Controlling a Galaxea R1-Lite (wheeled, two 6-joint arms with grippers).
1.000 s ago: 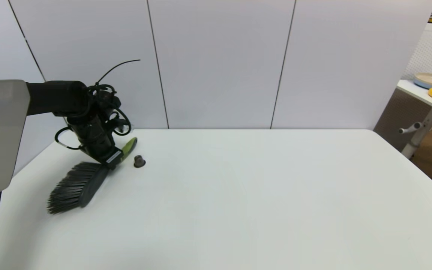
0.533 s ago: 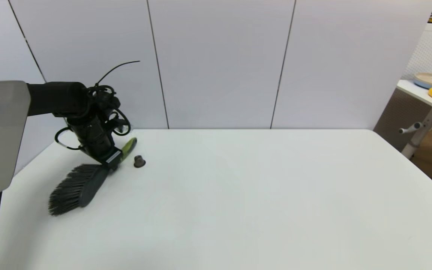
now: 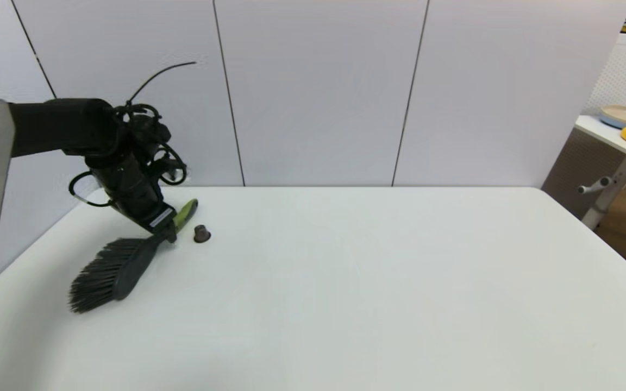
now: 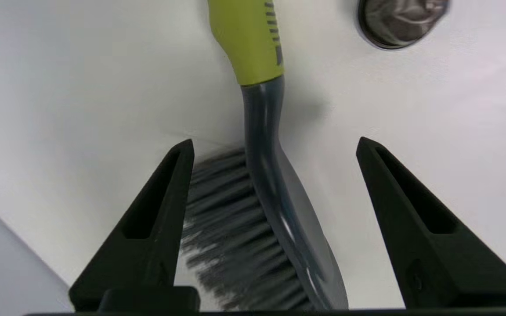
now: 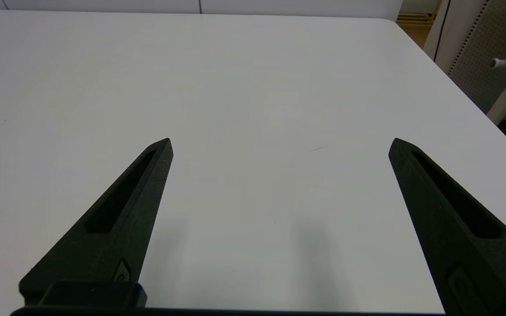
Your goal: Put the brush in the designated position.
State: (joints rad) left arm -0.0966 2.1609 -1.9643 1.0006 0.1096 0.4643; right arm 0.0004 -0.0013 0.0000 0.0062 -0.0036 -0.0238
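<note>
White wall panels are seen behind the white table [image 3: 345, 282]. On its far left part the brush [image 3: 120, 263] is laid, bristles toward the near-left, its lime-green handle angled toward the wall. Just beside the handle a small dark cap [image 3: 201, 233] is found. The left gripper [image 4: 275, 145] is held above the brush neck, spread wide and gripping nothing. The right gripper [image 5: 279, 145] is seen wide open over bare table, with nothing held.
</note>
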